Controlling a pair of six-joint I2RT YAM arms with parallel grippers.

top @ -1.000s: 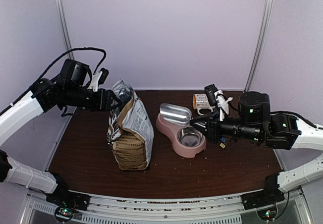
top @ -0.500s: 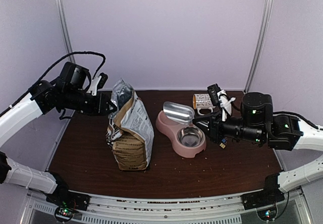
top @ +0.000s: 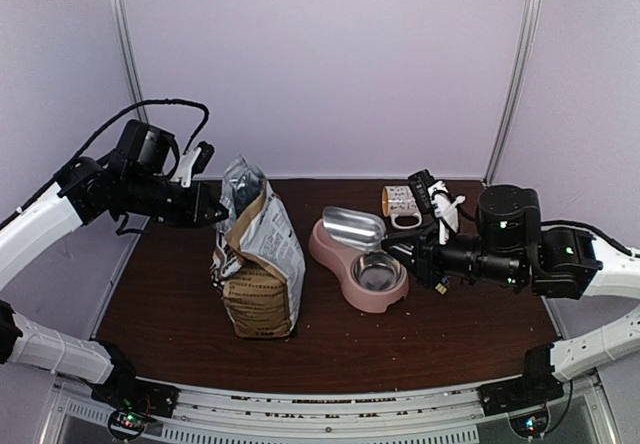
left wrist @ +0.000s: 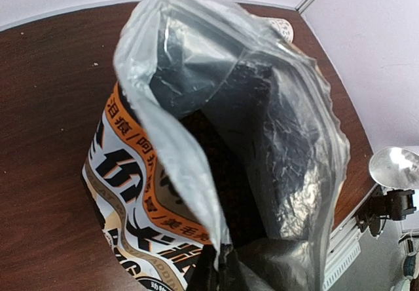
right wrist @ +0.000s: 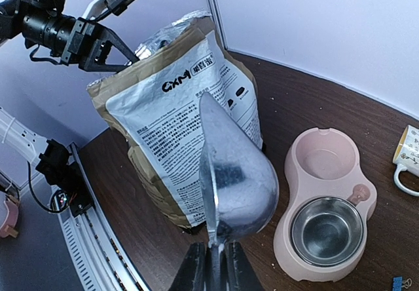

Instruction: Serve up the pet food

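The printed bag (top: 260,264) stands upright at the table's left of centre, its silver-lined mouth (left wrist: 216,75) gaping. My left gripper (top: 215,214) is shut on the near rim of that mouth, its fingertips (left wrist: 208,271) pinching the foil edge. The pet food (left wrist: 213,147) shows only dimly as a dark reddish mass deep in the bag. My right gripper (right wrist: 213,265) is shut on the handle of an empty metal scoop (right wrist: 239,179), which hangs over the pink double bowl (top: 345,264). The bowl's steel insert (right wrist: 326,229) is empty.
A patterned mug (top: 400,201) stands behind the bowl at the back right. A few crumbs lie on the dark wooden table (top: 400,339) near the bowl. Metal rails run along the table's front edge, and white walls close in the back.
My left gripper has closed on the rim of the bag's mouth. My right arm has drawn the scoop slightly to the right.
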